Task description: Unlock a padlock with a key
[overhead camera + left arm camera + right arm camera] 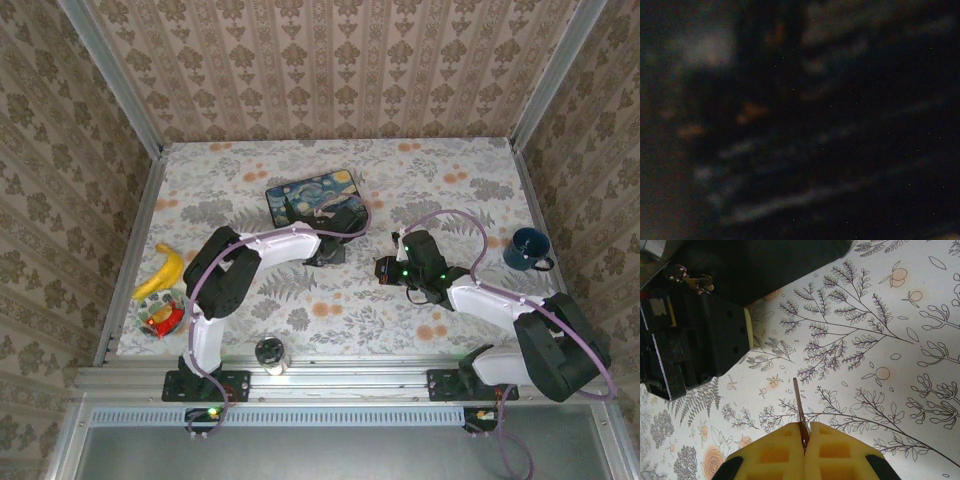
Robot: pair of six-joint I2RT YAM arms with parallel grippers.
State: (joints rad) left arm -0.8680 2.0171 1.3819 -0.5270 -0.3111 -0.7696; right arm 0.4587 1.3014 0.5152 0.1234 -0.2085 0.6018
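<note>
Jaws of the right gripper (804, 434) are seen pressed shut on the key (798, 402), its thin blade held out over the flowered table (880, 340) and aimed toward the near edge of the tin box (314, 196). What is taken to be the padlock (699, 284), small and brassy, is seen at that box edge, just beside the left gripper (327, 251). Whether the left jaws are open or closed on anything cannot be told, the left wrist view being dark and blurred. The step in hand is judged to be the approach of key to lock. Next, the blade must be carried to the box edge, lined up with the keyhole, which is not made out, and slid in before any turn.
</note>
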